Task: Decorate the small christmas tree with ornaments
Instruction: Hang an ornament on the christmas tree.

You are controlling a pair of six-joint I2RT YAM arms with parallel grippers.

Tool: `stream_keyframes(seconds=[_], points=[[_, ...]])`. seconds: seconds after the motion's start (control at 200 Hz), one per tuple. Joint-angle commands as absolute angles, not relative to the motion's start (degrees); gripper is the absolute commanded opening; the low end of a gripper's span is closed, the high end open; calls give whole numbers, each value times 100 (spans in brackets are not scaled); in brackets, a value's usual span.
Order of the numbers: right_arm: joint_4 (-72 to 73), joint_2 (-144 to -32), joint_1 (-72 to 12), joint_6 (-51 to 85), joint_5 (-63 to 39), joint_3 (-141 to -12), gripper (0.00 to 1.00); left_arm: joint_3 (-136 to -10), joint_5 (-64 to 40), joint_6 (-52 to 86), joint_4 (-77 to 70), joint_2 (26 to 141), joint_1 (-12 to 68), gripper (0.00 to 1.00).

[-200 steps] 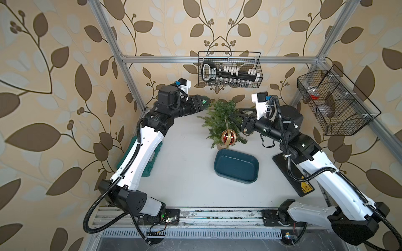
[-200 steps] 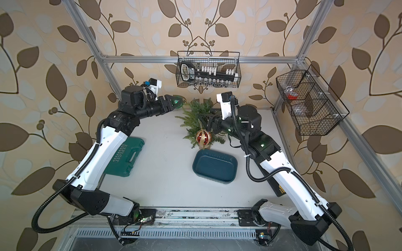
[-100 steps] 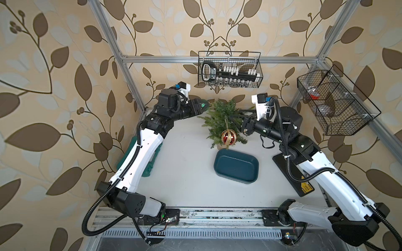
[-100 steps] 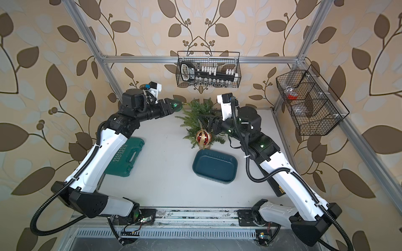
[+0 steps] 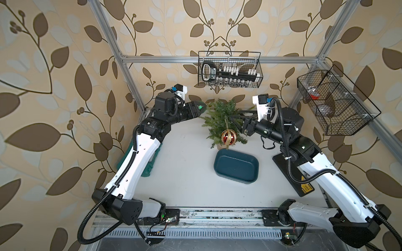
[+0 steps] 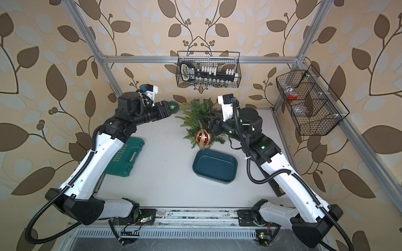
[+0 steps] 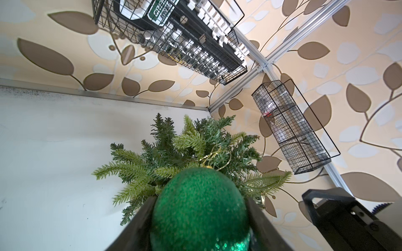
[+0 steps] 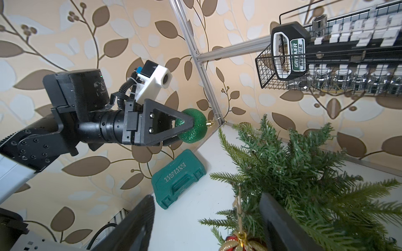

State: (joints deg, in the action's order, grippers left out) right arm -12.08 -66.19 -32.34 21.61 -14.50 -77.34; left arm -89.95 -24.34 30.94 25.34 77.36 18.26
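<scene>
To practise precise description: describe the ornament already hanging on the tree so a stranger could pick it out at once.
Find the small christmas tree near the back of the white table. On its side facing the teal tray hangs a round bauble. It is red with gold stripes, unlike the green glitter bauble in the left gripper.

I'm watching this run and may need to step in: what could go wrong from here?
The left pincer grips the green bauble by its body; its gold loop may miss the small christmas tree and it could drop. The open right pincer, among branches by the red bauble, might knock that off.
</scene>
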Motion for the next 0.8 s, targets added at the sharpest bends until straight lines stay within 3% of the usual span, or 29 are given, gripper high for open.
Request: stream_keyframes(seconds=[0.0,0.795], points=[[-1066,-6504,-3211,2197,-1545,-7646,75,-8910,-2320,2934,2391,7515,1762,57],[-1107,-6750,-3208,2262,-1837,-7814,75,-9053,-2347,3016,2241,7633,1749,56]])
